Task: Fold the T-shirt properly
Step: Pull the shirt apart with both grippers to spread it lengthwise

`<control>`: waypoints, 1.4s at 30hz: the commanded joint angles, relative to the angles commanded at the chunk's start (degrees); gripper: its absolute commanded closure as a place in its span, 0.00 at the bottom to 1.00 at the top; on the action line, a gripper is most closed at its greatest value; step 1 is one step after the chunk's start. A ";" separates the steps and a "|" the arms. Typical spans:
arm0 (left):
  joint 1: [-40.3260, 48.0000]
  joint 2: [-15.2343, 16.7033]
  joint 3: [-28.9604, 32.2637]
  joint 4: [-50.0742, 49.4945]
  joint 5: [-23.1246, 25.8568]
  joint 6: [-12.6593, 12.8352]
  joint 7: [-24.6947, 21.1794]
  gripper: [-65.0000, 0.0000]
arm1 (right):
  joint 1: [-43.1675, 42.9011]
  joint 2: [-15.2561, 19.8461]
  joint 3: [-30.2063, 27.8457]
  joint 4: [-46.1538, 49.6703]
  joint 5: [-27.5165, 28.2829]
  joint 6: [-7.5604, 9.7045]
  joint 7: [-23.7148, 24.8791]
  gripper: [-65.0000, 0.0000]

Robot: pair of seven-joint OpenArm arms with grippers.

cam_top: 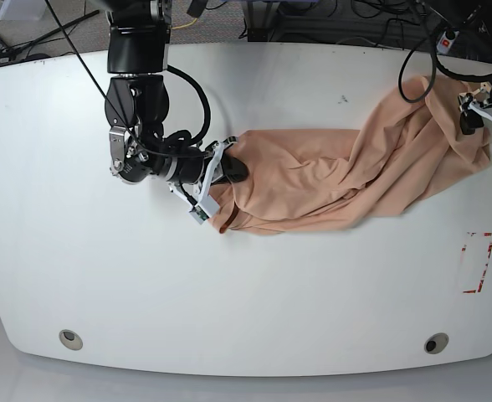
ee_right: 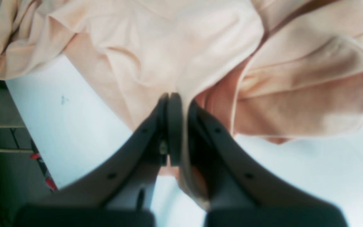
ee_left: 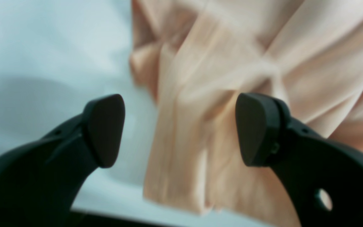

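Observation:
The peach T-shirt (cam_top: 338, 180) lies crumpled in a long band from the table's middle to its far right edge. My right gripper (cam_top: 229, 167) is at the shirt's left end. In the right wrist view it (ee_right: 178, 104) is shut on a fold of the T-shirt (ee_right: 156, 56). My left gripper (cam_top: 468, 117) hovers over the shirt's right end near the table edge. In the left wrist view it (ee_left: 180, 126) is open and empty, its jaws wide apart above the blurred pleated cloth (ee_left: 219, 78).
The white table (cam_top: 229, 293) has a red tape outline (cam_top: 478, 262) at its right side and two round fittings (cam_top: 71, 339) near the front edge. Cables (cam_top: 346, 12) lie beyond the far edge. The table's edge (ee_right: 27, 132) shows in the right wrist view.

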 joint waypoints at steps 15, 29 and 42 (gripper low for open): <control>-10.64 -2.20 6.15 -8.53 11.08 0.00 0.00 0.21 | -0.09 0.00 0.00 0.00 0.09 0.00 0.00 1.00; -11.08 -2.29 10.02 -11.69 12.40 0.00 0.00 0.22 | -0.18 -0.09 0.35 0.00 0.09 0.00 0.00 1.00; -11.16 -2.37 10.99 -11.25 12.40 0.00 0.00 0.99 | 0.35 -0.09 0.44 -0.18 -0.26 0.00 0.09 1.00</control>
